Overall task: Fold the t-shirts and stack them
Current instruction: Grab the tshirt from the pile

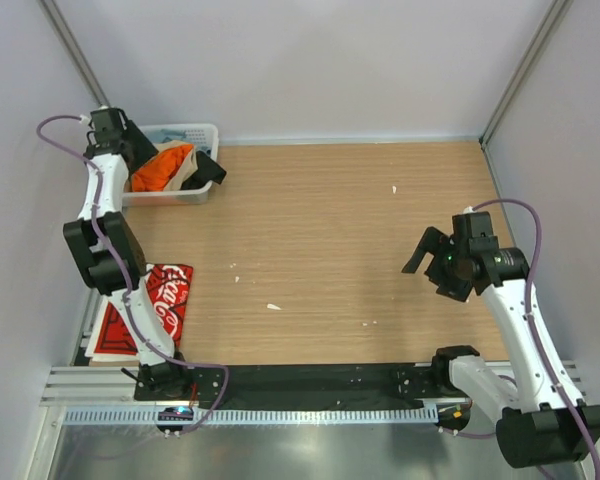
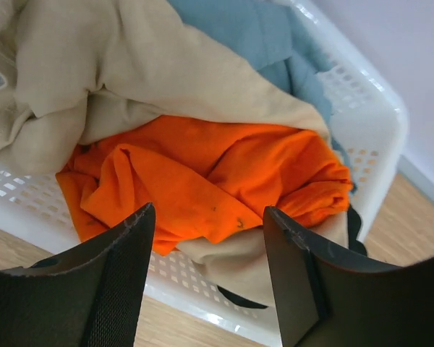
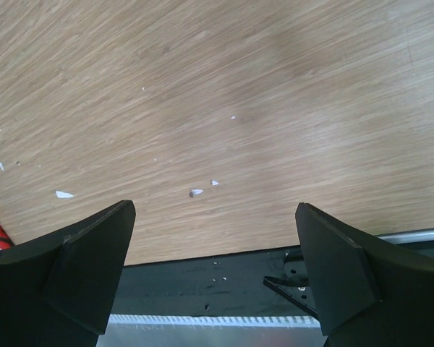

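Observation:
The orange t-shirt [image 1: 162, 170] lies crumpled in the white slatted basket [image 1: 195, 131] at the back left. In the left wrist view this orange t-shirt [image 2: 217, 170] sits just beyond my left gripper [image 2: 208, 213], whose jaws stand open with nothing between them. From above, the left gripper [image 1: 202, 168] hovers over the basket's left end. The red t-shirt [image 1: 170, 295] with white lettering lies folded flat at the table's near left, partly hidden by the left arm. My right gripper [image 1: 430, 262] hangs wide open above bare wood at the right, holding nothing [image 3: 215, 206].
Beige cloth [image 2: 130, 72] and blue cloth [image 2: 253, 29] fill the basket [image 2: 372, 123] around the orange tee, and a dark piece hangs over its front rim. Small white scraps [image 1: 273, 306] dot the wooden table [image 1: 330, 230]. A black rail [image 1: 320, 380] runs along the near edge.

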